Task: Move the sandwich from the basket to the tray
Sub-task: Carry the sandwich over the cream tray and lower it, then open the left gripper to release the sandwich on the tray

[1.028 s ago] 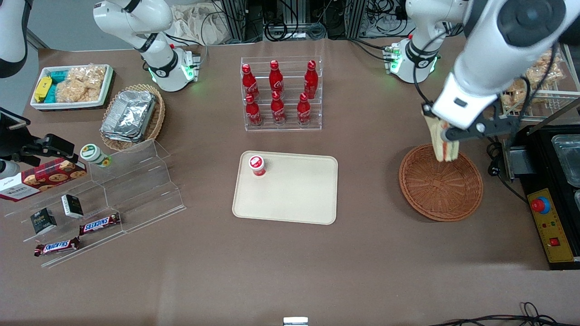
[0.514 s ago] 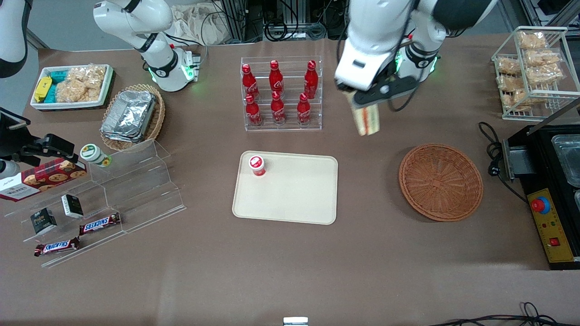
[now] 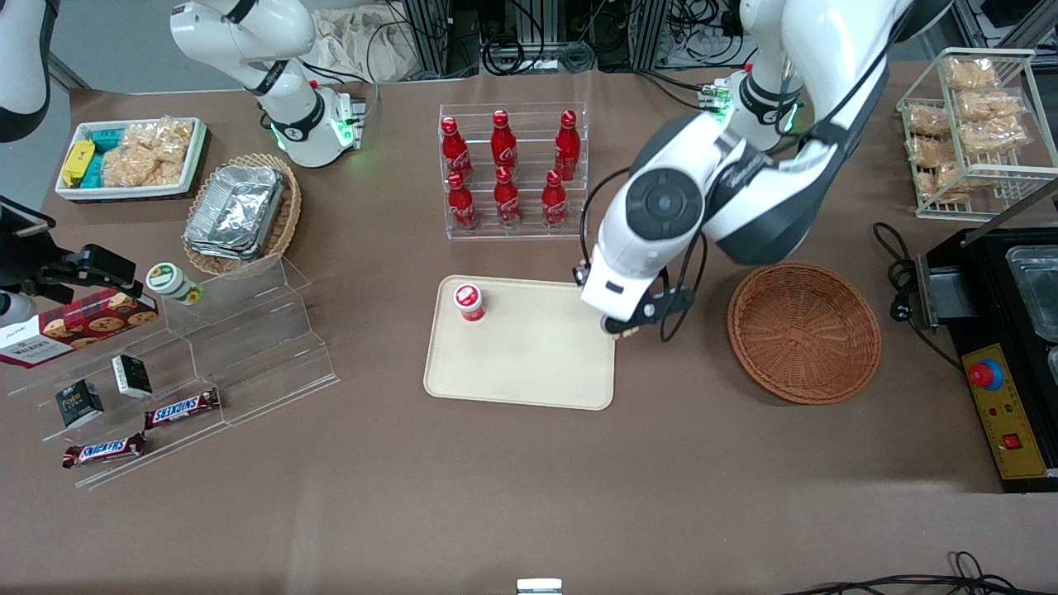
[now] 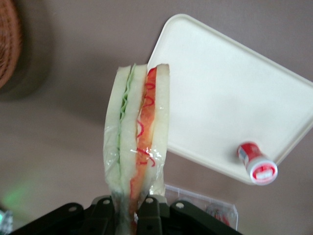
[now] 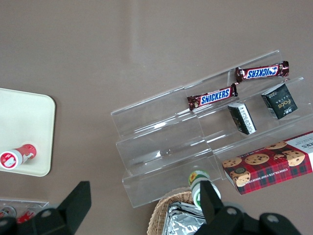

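My left gripper [image 3: 621, 329] hangs over the cream tray [image 3: 529, 368] at its short edge nearest the reddish-brown woven basket [image 3: 803, 332]. In the left wrist view the gripper [image 4: 128, 209] is shut on the wrapped sandwich [image 4: 137, 137], white bread with red and green filling, pinched at its narrow end. The sandwich hangs above the table just beside the tray's rim [image 4: 195, 152]. In the front view the arm hides nearly all of it. The basket [image 4: 7, 44] holds nothing.
A small red bottle [image 3: 469, 302] stands on the tray near its corner toward the parked arm. A clear rack of red bottles [image 3: 512, 169] stands farther from the front camera. A wire rack of snack bags [image 3: 971, 124] and a black machine [image 3: 1008, 330] sit at the working arm's end.
The gripper has carried the sandwich from above the basket down to the tray's edge. The basket stays where it was.
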Motion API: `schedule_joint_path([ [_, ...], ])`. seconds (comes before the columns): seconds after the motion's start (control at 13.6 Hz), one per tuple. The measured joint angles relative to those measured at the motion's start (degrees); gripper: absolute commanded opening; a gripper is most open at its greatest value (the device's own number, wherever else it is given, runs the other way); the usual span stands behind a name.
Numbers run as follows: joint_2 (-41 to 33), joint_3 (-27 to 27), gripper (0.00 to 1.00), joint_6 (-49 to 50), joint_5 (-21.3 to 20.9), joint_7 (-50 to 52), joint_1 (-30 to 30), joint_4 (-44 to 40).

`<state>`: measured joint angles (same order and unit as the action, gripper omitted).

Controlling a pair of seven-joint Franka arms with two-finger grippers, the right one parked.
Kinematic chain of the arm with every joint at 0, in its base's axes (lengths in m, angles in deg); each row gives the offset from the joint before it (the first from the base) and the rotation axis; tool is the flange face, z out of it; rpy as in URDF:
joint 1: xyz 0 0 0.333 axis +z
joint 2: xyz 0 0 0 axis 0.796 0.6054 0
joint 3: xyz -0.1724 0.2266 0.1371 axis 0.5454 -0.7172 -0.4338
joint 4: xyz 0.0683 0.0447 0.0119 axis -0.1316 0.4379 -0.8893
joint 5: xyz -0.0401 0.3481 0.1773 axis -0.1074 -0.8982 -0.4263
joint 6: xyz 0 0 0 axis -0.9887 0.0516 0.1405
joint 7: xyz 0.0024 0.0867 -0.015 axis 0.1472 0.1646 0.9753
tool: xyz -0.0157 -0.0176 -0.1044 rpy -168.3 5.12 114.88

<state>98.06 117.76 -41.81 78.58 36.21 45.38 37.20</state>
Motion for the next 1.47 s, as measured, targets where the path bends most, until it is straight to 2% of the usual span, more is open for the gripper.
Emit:
schedule_joint_path([
  [0.44, 12.1, 0.0, 0.0, -9.7, -9.1, 3.5, -2.4, 0.2],
  [0.81, 15.9, -4.0, 0.02, -14.0, -9.7, 4.6, -7.5, 0.1],
  [0.88, 16.1, -4.8, 0.09, -14.2, -9.7, 4.6, -8.4, 0.1],
  [0.95, 16.2, -5.2, 0.28, -14.3, -9.7, 4.6, -8.8, 0.1],
  [1.03, 16.2, -5.3, 0.71, -14.3, -9.8, 4.6, -9.0, 0.1],
  [1.1, 16.2, -5.3, 1.0, -14.3, -9.8, 4.6, -9.2, 0.1],
  [1.47, 15.7, -5.6, 1.0, -14.4, -9.9, 7.7, -9.0, -1.6],
])
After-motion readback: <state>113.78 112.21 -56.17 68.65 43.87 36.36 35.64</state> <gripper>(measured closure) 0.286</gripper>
